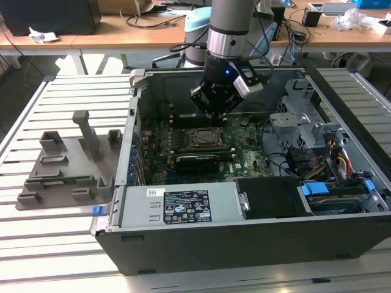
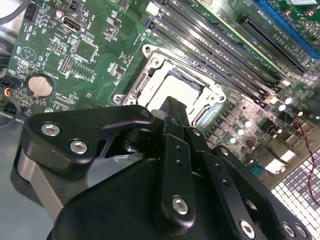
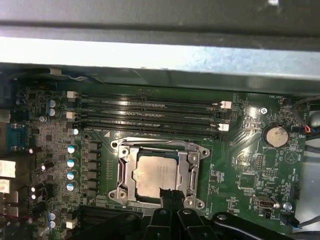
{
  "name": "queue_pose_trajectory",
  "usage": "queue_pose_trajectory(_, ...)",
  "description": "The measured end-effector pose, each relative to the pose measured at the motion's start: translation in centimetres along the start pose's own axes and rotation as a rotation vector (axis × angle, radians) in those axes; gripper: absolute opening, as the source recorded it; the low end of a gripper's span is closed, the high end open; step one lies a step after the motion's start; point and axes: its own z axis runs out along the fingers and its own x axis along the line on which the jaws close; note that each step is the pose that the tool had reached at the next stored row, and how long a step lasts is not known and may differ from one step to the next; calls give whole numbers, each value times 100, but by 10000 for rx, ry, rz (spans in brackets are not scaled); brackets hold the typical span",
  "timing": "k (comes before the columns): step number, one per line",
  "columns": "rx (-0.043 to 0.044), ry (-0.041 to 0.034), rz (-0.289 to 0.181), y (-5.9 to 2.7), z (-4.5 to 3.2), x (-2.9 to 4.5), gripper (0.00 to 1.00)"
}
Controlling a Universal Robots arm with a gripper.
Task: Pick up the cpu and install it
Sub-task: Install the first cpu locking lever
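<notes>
Arm upright, wrist pointed straight down, black gripper low.

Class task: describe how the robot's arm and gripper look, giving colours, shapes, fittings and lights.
The arm is a grey cylinder with a silver metal band, then a black wrist showing a small blue light. A small grey box is mounted beside it. The gripper is matte black, built from angular linkage plates fastened with silver screws.

Light is bright and even; strong glare lies on the case wall beyond the gripper, whose near body is sharp.
</notes>
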Motion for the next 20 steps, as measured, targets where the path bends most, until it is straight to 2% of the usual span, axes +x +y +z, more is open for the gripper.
queue_pose_trajectory(8,18,1,2,-11,-144,13,11)
queue_pose_trajectory(17,19,1,2,-17,-218,20,11)
queue_pose_trajectory(20,25,1,2,-22,-281,25,11)
